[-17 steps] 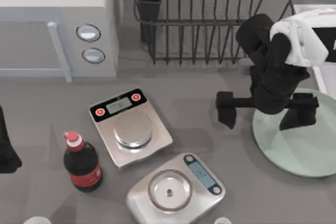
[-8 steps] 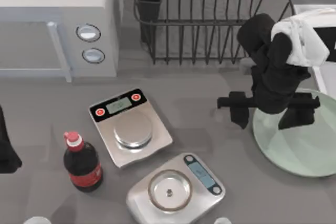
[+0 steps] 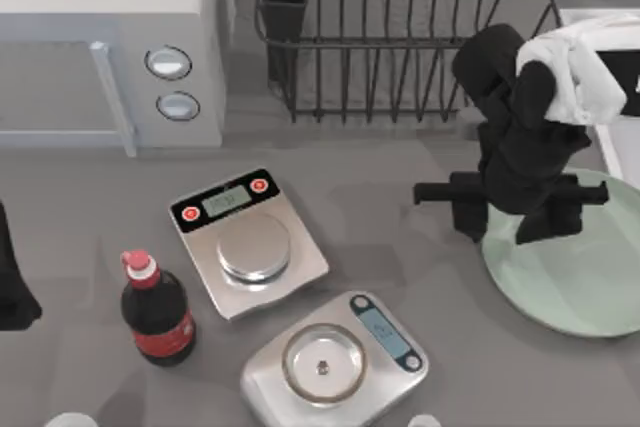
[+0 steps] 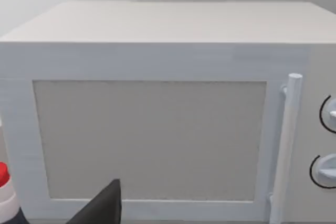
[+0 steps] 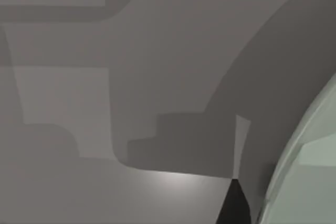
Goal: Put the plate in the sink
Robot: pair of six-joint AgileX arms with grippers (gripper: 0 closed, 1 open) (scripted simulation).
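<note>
The grey table (image 3: 400, 177) carries everything, with its widest bare stretch running between the plate and the two scales. The microwave (image 3: 110, 47) fills the far left corner, well away from the plate; the left wrist view faces its door. The black wire dish rack (image 3: 400, 37) stands behind the plate. The sink (image 3: 600, 22) sits just past the plate's far edge at the table's right side, its pale rim close by. The plate (image 3: 570, 277) lies flat near the right edge, its left rim free with open table beside it. The right gripper (image 3: 515, 212) hangs over that left rim, fingers partly closed and closing, one outside the rim and one over the plate's inside, holding nothing. Left of the plate lie a square scale (image 3: 248, 242), a rounded scale (image 3: 335, 359) and a cola bottle (image 3: 157, 312). The left gripper (image 3: 12, 287) is parked at the far left edge; I cannot tell its fingers' state.
</note>
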